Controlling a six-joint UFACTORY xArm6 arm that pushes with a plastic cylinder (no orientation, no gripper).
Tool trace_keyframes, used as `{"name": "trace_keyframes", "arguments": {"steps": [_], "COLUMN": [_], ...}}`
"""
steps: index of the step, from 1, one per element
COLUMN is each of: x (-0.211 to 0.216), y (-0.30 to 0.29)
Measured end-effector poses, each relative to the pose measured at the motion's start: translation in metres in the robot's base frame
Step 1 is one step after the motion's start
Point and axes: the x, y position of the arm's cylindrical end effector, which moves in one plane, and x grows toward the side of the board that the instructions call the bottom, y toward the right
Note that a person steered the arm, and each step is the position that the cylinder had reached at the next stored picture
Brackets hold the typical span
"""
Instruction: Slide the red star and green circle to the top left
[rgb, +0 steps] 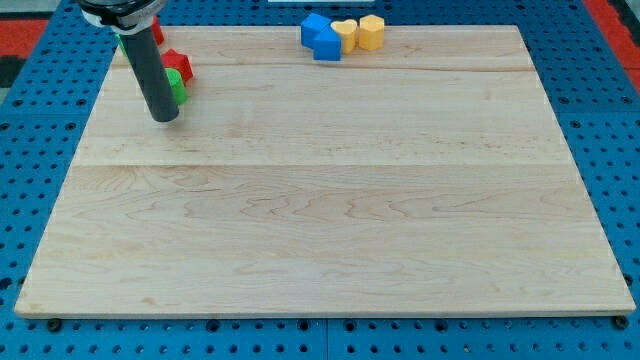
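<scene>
Tip resting on bench at top left, just beside green block and red block; no claw visible.

Blue blocks, perhaps two, yellow blocks, wooden board

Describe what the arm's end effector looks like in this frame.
A straight, dark grey cylindrical rod with a smooth matte surface, ending in my tip, blunt and round. At the view's top it joins a black mount with a pale ring. No cables, markings or gripper show.
</scene>
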Motion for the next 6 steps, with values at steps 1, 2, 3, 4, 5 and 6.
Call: {"name": "trace_keyframes", "arguments": {"steps": [1, 2, 3, 4, 5, 6], "x": [-0.016, -0.031, -0.045, -0.058, -0.070, -0.081], "y": [0.000, 0.000, -0.001, -0.006, -0.010, -0.015]}}
